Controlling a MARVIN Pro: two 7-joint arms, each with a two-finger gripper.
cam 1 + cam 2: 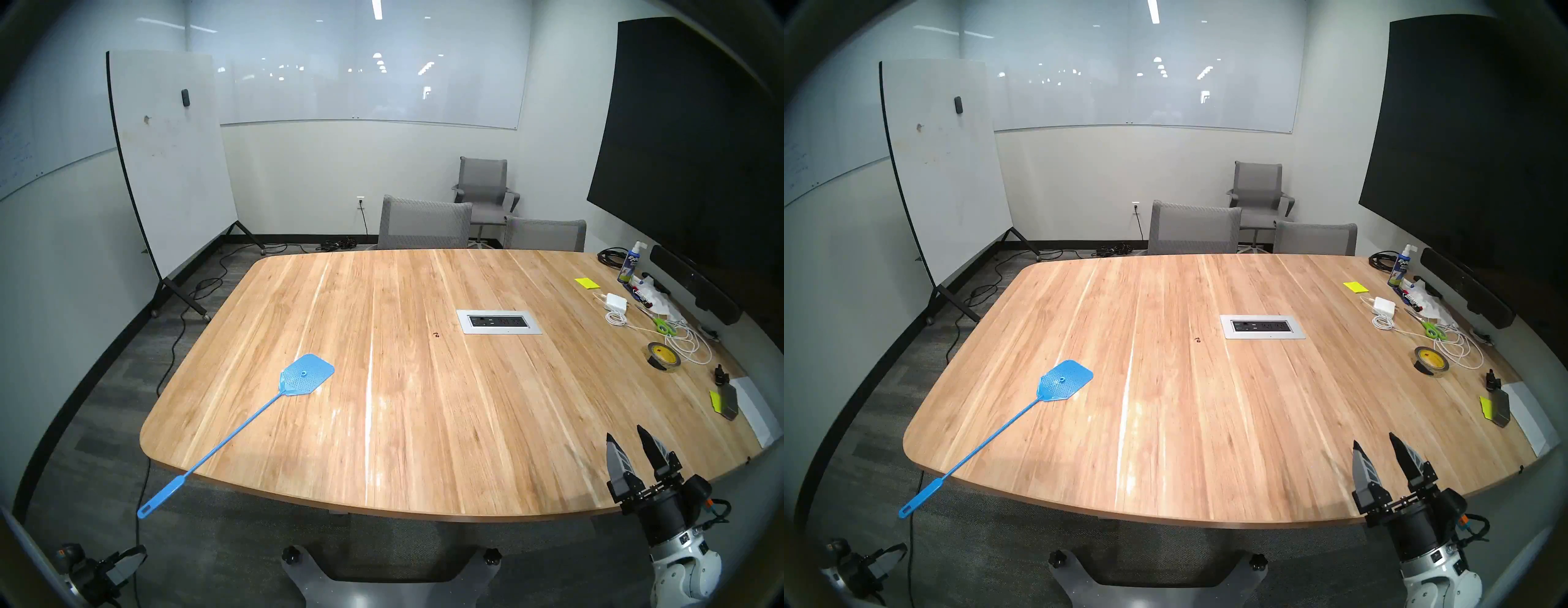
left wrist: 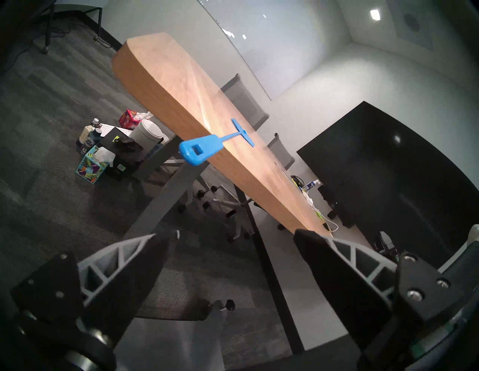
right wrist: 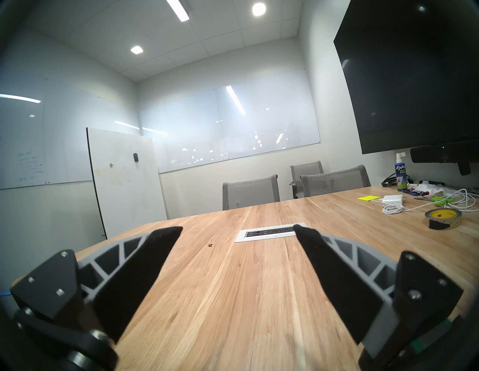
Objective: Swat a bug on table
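The bug (image 1: 435,335) (image 1: 1197,339) (image 3: 210,245) is a tiny dark speck on the light wood table (image 1: 424,424), just left of the grey outlet panel (image 1: 499,321). A blue fly swatter (image 1: 306,375) (image 1: 1065,381) lies on the table's near left part. Its handle end (image 2: 199,151) sticks out past the edge. My left gripper (image 1: 133,558) (image 2: 237,233) hangs open and empty at about table height, short of that handle. Over the near right edge, my right gripper (image 1: 625,434) (image 3: 237,228) is open and empty, pointing toward the bug.
Along the table's right side lie a tape roll (image 1: 664,356), white cables, green scissors (image 1: 664,326), a charger, sticky notes and a spray bottle (image 1: 630,263). Grey chairs (image 1: 424,225) stand at the far edge. A rolling whiteboard (image 1: 169,161) is far left. Tissue boxes and bottles (image 2: 103,145) sit on the floor.
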